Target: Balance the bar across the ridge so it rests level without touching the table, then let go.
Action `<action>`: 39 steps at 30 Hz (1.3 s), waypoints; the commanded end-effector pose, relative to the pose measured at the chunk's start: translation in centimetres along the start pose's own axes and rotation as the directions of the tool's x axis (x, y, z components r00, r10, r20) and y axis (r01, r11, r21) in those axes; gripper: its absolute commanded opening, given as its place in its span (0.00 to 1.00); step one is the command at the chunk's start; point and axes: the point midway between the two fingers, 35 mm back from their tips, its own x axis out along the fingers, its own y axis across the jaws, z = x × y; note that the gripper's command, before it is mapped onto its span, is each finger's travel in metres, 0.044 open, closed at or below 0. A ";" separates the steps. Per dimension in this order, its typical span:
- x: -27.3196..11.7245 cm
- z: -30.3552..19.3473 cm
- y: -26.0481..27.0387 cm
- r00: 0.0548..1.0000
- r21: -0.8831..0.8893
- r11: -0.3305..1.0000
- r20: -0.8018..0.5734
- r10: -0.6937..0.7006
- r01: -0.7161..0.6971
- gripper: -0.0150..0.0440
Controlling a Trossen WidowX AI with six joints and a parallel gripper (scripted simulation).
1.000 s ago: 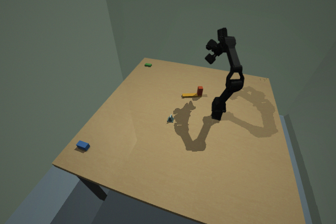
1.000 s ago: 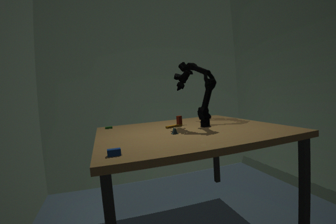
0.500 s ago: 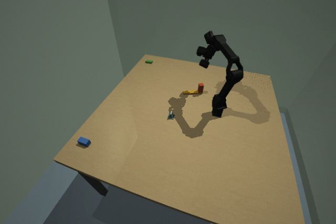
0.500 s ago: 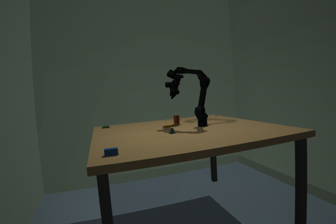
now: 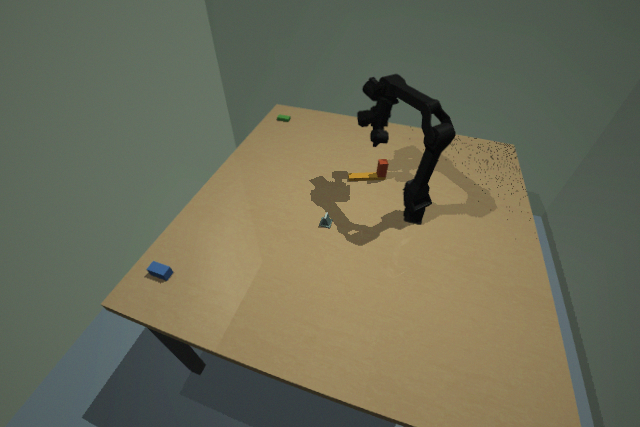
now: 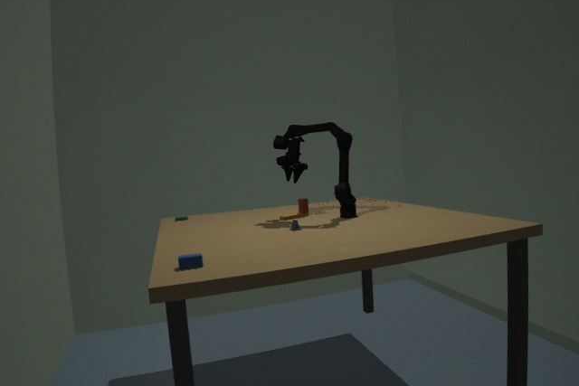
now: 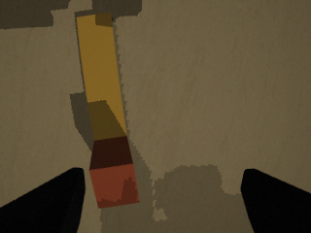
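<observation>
A flat yellow bar (image 5: 361, 176) (image 6: 290, 216) (image 7: 100, 60) lies on the table. A red block (image 5: 382, 168) (image 6: 302, 205) (image 7: 118, 185) stands upright on one end of the bar. A small grey-green ridge (image 5: 325, 221) (image 6: 295, 224) stands on the table apart from the bar, nearer the front; it is not in the wrist view. My gripper (image 6: 291, 182) (image 7: 165, 181) is open and empty, pointing down high above the table near the bar. In the wrist view the red block shows close to the left finger, well below it.
A blue block (image 5: 159, 270) (image 6: 190, 261) lies near the table's front left corner. A green block (image 5: 283, 118) (image 6: 181, 218) lies near the far left corner. The arm's base (image 5: 414, 205) (image 6: 346, 206) stands on the table (image 5: 413, 319) (image 6: 327, 250) to the right of the bar and ridge.
</observation>
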 end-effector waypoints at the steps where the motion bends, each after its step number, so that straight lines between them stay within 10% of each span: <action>1: 1.6 0.8 1.7 0.995 -0.093 0.992 -0.058 0.084 -0.089 0.79; 39: 13.9 0.2 4.0 0.989 -0.138 0.982 -0.087 0.122 -0.133 0.79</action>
